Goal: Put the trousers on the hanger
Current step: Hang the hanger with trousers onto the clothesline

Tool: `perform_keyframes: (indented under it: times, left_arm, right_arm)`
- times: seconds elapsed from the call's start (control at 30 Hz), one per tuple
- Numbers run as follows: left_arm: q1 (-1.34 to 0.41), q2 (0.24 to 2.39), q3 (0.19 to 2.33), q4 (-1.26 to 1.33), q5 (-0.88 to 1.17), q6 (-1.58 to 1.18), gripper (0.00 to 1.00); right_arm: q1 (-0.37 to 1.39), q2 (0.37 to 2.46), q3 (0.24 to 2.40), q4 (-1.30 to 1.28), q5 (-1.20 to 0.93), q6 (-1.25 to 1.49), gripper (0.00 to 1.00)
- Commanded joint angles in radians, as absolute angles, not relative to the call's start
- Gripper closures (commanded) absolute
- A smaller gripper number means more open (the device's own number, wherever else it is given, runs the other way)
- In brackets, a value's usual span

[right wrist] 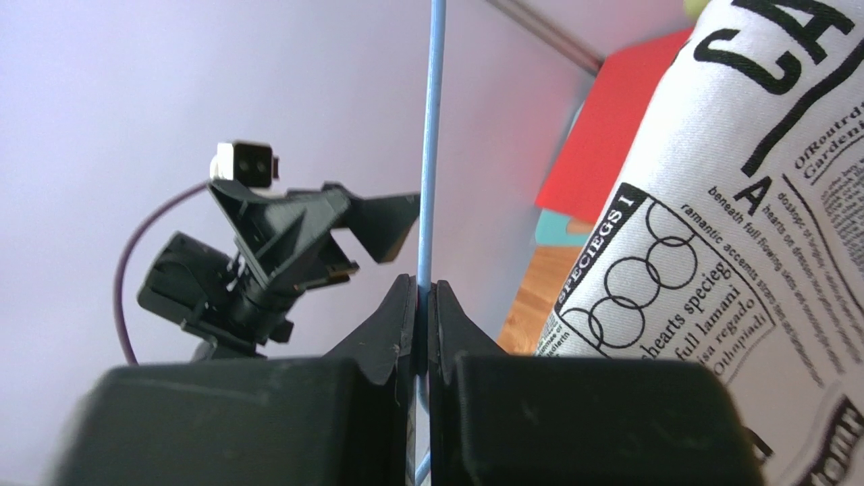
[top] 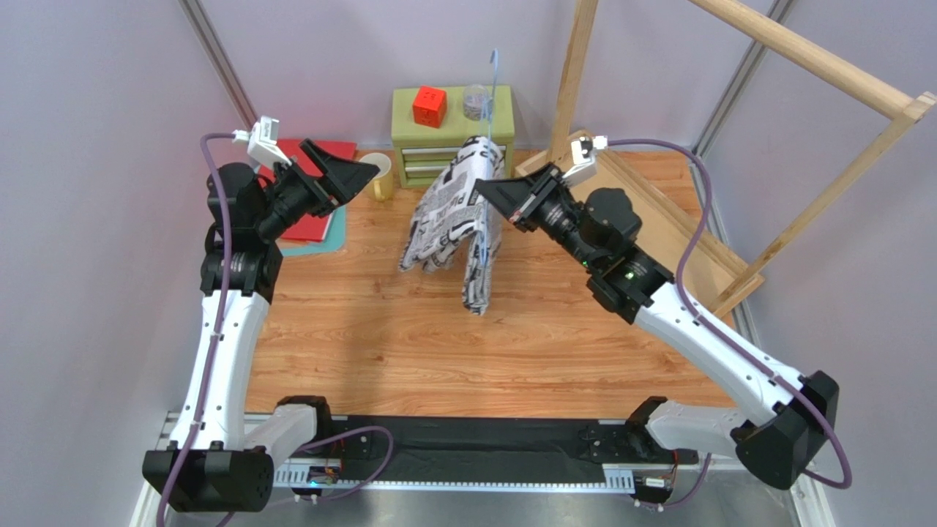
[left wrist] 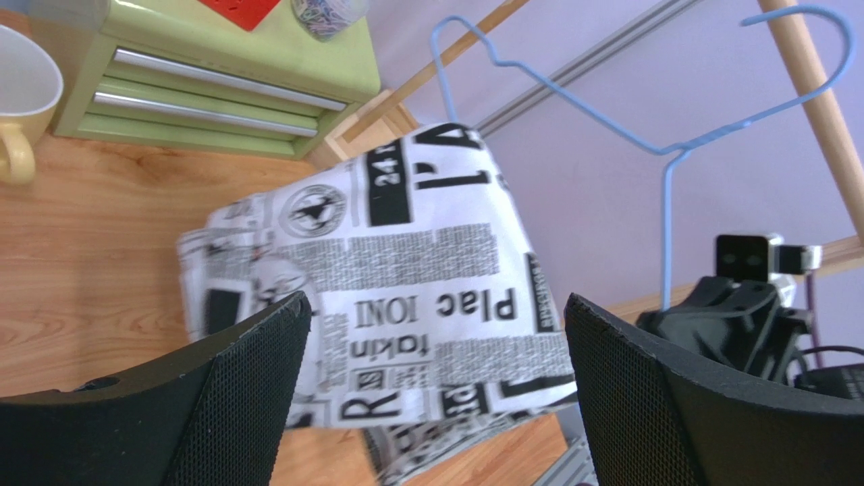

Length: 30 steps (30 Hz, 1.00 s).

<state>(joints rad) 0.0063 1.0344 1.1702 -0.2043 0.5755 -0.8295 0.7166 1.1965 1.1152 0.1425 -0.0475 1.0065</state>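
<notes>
Wooden table: one trousers pair on one hanger (right gripper pinches its wire); left gripper wide.

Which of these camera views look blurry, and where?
Top view: sharp and evenly lit, no glare on the table. Left wrist view: the trousers smear along their left edge, the middle print reads fine. Right wrist view: the right tool is soft up close, while the hanger and trouser print are crisp.

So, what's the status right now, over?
Left hand open, clear of the trousers. Right hand shut on the hanger wire. Cloth draped over it, legs hanging down. Green drawer box close behind.
</notes>
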Motion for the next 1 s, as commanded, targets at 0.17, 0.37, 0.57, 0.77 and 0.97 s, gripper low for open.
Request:
perform_keyframes:
  times: [0.17,0.37,0.57,0.77,0.97]
  left_arm:
    - [0.005,1.040,1.175,-0.229,0.588,-0.749,0.00]
    - [0.003,1.038,1.146,-0.186,0.598,-0.779,0.00]
    - [-0.021,1.057,1.155,-0.181,0.604,-0.782,0.00]
    - [-0.026,1.068,1.161,-0.170,0.614,-0.785,0.00]
    - [-0.028,1.077,1.160,-0.172,0.614,-0.799,0.00]
  right_arm:
    - [0.608,1.114,1.291,0.213,0.142,0.893,1.00]
    - [0.558,1.141,1.394,0.213,0.216,0.753,1.00]
    - [0.489,1.175,1.474,0.215,0.319,0.680,1.00]
    - [0.454,1.245,1.523,0.245,0.357,0.609,1.00]
    - [0.431,1.339,1.647,0.216,0.460,0.578,1.00]
